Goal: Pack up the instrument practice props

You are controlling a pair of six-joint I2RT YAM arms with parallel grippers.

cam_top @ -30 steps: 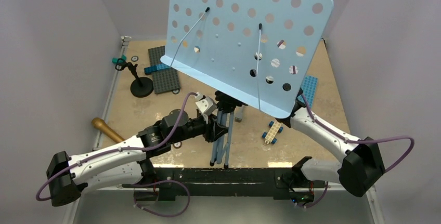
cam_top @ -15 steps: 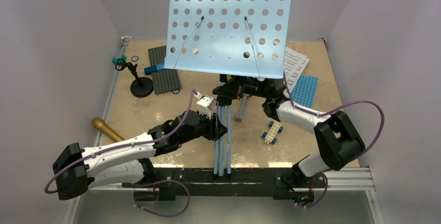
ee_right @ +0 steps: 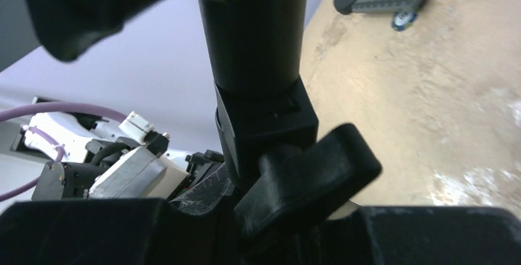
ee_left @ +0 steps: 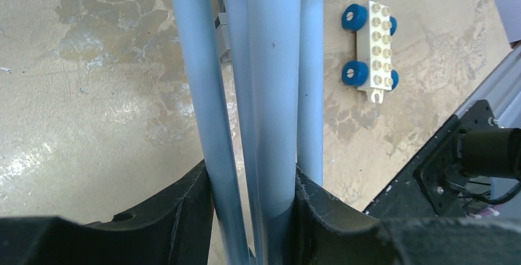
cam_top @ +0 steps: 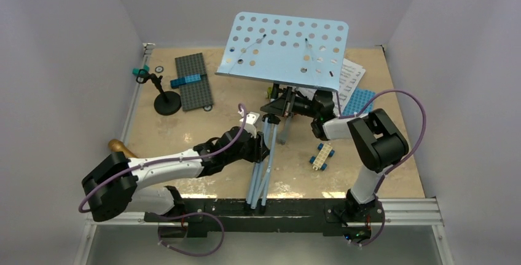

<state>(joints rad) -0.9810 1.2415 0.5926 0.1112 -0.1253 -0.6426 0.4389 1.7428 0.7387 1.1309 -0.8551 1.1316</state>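
The music stand was held up, its folded legs pinched in the left gripper and its black neck clamped by the right gripper. Sheet-music pages lay just right of the stand, their print too small to read.

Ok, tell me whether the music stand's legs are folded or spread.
Folded: the music stand's light-blue legs run bunched together, parallel, through the left gripper.
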